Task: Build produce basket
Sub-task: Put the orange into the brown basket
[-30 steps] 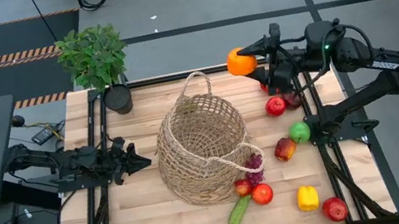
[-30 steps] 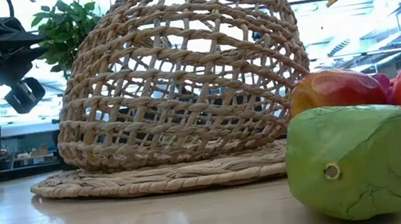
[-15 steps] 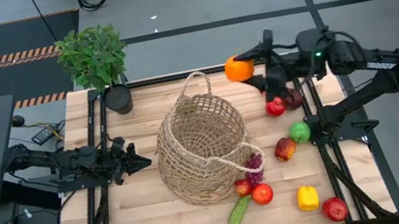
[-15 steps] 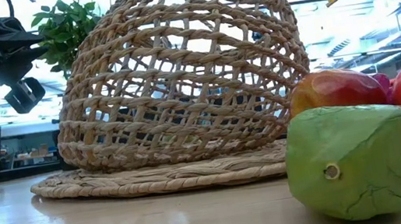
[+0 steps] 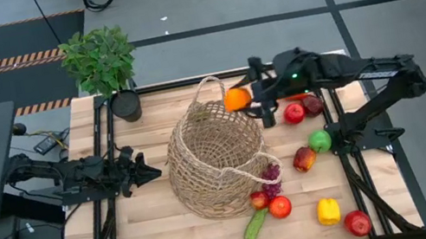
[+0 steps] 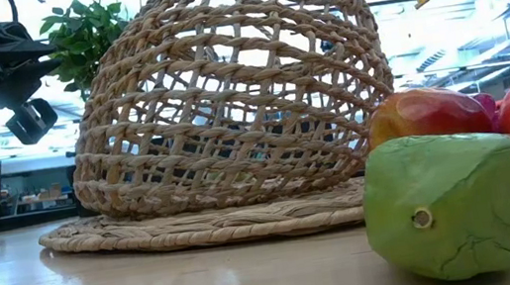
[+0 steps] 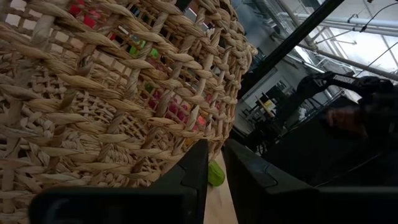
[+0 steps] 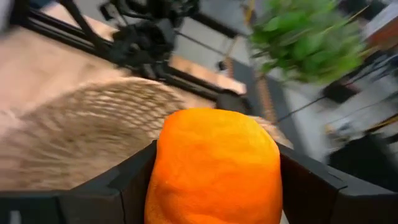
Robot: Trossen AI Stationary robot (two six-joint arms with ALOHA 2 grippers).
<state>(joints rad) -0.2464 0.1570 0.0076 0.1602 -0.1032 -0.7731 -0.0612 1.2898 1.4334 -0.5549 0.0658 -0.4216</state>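
The tan wicker basket [image 5: 217,149] stands on its wide base mid-table, also in the low view [image 6: 230,106]. My right gripper [image 5: 246,98] is shut on the orange [image 5: 236,98], above the basket's far-right rim. My left gripper [image 5: 141,172] is slightly open and hovers level just left of the basket wall [image 7: 112,93]. On the table right of the basket lie two red apples [image 5: 294,112], a green apple [image 5: 320,141] and a red-yellow apple [image 5: 304,159]. Near its front lie grapes [image 5: 270,173], a cucumber [image 5: 255,224], a yellow pepper [image 5: 327,210] and another red apple [image 5: 357,222]. My right gripper pinches the orange [image 8: 214,165] between its two fingers [image 8: 134,180], one on each side of the fruit. The fingers reach level from the table's right. The orange is lifted clear of the table, above the basket's rim [image 5: 229,110].
A leafy potted plant [image 5: 102,64] in a black pot stands at the table's far-left corner. Black frame rails run along the table's sides [image 5: 333,129]. A red apple [image 5: 279,206] and a red-yellow fruit [image 5: 258,200] lie against the basket's near-right side.
My right gripper has carried the orange toward the table's left, from over the far-right edge to above the basket's far-right rim, staying shut on it. The left arm, the basket and the other produce have kept still.
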